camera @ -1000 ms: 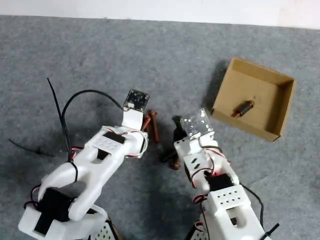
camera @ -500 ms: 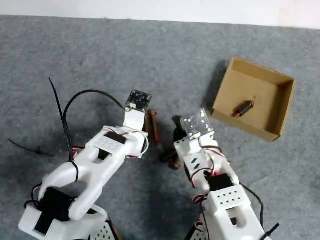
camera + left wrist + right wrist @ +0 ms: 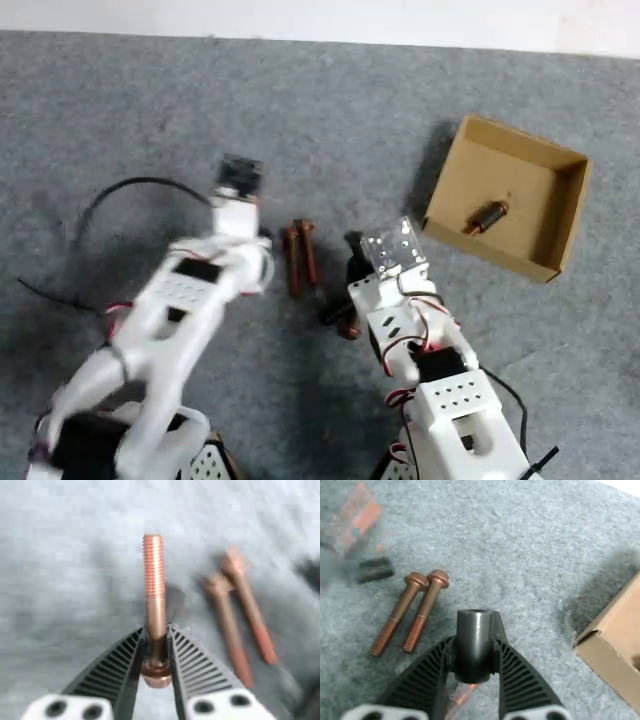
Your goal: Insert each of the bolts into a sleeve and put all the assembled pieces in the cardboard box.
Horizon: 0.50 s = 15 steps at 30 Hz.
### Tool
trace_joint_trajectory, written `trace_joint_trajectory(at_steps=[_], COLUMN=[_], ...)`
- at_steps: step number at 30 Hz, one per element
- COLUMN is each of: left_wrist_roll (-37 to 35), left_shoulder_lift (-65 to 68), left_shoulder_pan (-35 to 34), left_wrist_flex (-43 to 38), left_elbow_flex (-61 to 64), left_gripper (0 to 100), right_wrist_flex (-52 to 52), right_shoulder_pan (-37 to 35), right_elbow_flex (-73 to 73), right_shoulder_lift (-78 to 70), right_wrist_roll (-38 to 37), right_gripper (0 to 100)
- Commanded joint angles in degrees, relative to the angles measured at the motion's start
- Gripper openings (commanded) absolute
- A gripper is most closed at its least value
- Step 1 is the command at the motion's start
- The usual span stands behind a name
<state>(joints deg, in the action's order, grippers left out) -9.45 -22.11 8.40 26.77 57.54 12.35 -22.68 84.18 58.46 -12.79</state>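
Note:
My left gripper point(image 3: 156, 630) is shut on a copper bolt point(image 3: 154, 575), gripped just above the head with the threaded end pointing away from me. Two more copper bolts point(image 3: 240, 625) lie side by side on the grey carpet, between the arms in the high view point(image 3: 297, 258). My right gripper point(image 3: 475, 642) is shut on a black sleeve point(image 3: 475, 630) with its open bore facing away, just right of those two bolts point(image 3: 412, 610). The left arm point(image 3: 200, 290) stands left of them. The cardboard box point(image 3: 560, 215) at the right holds one assembled piece point(image 3: 487, 216).
A copper bolt end point(image 3: 462, 700) shows on the carpet under the held sleeve. In the high view, small dark and copper parts point(image 3: 340, 318) lie beside the right arm. A black cable point(image 3: 130, 185) arcs at the left. The box corner point(image 3: 615, 645) is near my right gripper.
The left arm has swung left and away from the bolt pair, carrying one bolt. Both remaining bolts now lie uncovered. The right arm has not moved.

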Motion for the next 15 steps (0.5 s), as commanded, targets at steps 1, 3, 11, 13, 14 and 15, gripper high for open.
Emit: trace_joint_trajectory(at_steps=[1,3,11,13,14,15], left_wrist_roll=[0.09,0.18,42.37,53.63,59.43,65.14], left_shoulder_lift=[-13.05,-17.45,-25.63,-24.84,-23.96,-22.73], left_shoulder_pan=[-8.75,-11.03,-10.95,-11.38,-12.09,-12.70], left_wrist_flex=[-0.70,-0.70,7.47,11.78,14.24,16.79], left_elbow_flex=[2.68,5.41,7.16,4.88,3.47,1.89], left_gripper=[0,1,1,1,1,1], right_wrist_flex=[-0.13,-0.13,-0.31,-0.31,-0.31,-0.31], right_shoulder_pan=[0.84,0.84,0.66,0.66,0.66,0.66], right_elbow_flex=[-0.66,-0.66,0.31,0.31,0.31,0.31], right_shoulder_lift=[1.63,1.63,1.54,1.54,1.54,1.54], right_wrist_roll=[-0.09,-0.09,-0.18,-0.18,-0.18,-0.18], right_gripper=[0.5,0.5,0.5,0.5,0.5,0.5])
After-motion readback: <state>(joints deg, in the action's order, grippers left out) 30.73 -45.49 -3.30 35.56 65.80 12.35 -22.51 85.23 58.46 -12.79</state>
